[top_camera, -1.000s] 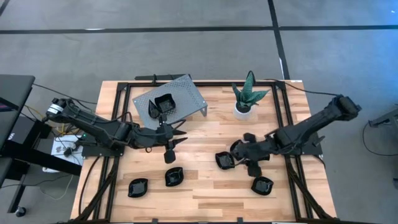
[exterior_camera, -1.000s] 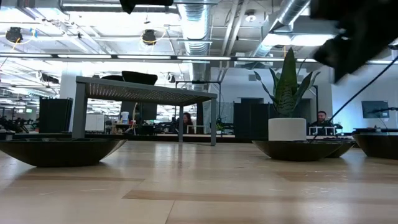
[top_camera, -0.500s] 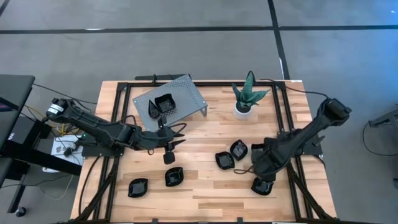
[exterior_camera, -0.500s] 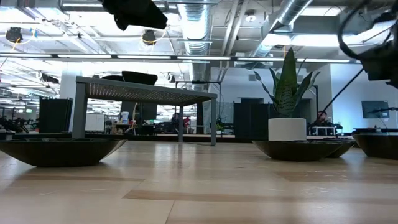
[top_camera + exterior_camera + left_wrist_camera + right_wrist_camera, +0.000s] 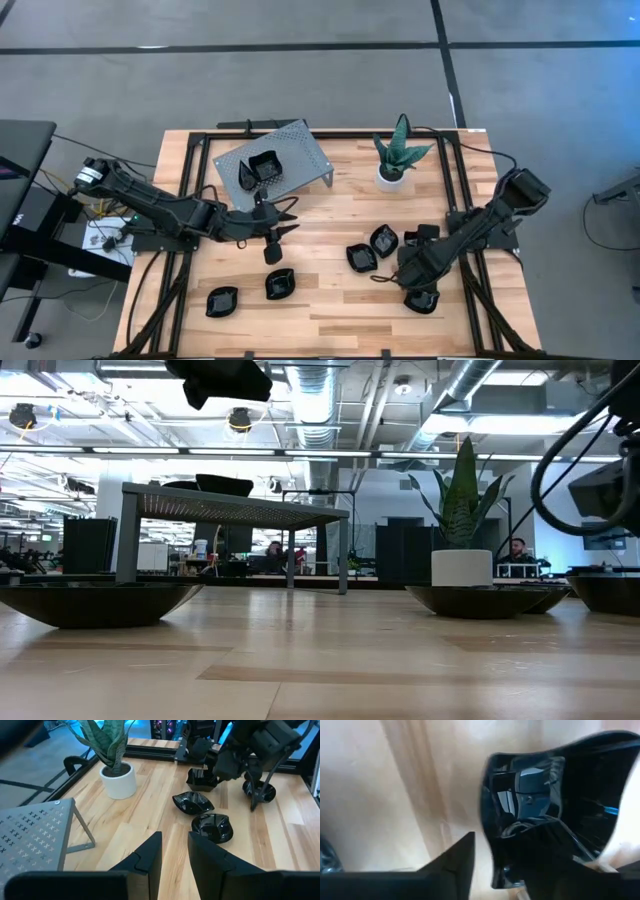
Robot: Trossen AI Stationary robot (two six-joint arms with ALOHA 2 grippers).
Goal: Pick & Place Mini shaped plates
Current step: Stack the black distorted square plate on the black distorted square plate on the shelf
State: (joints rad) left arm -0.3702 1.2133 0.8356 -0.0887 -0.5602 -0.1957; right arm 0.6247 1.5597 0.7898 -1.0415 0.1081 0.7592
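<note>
Glossy black mini plates lie scattered. Two sit on the grey perforated stand (image 5: 290, 152): a squarish one (image 5: 264, 164) and a leaf-shaped one (image 5: 247, 174). Others rest flat on the wood, among them a pair (image 5: 361, 257) (image 5: 384, 240) at the centre and one (image 5: 424, 299) toward the near right. My right gripper (image 5: 408, 278) is open, low over a squarish plate behind that last one; one finger (image 5: 452, 865) stands outside its rim. My left gripper (image 5: 283, 225) hovers open and empty, just nearer than the stand, above a plate (image 5: 273, 252). My right gripper comes down on the squarish plate behind the near-right one from above. Its fingers stand on either side of the plate's rim (image 5: 490, 835). I cannot tell whether they touch it. The plate lies flat on the table.
A green spiky plant in a white pot (image 5: 392, 172) stands at the far right of the table. Two more plates (image 5: 280, 284) (image 5: 221, 300) lie near the near left edge. Black frame rails border the table.
My right gripper has swung from over the central pair of plates toward the table's near right and dropped low over the squarish plate behind the near-right one. The central pair now lies uncovered.
</note>
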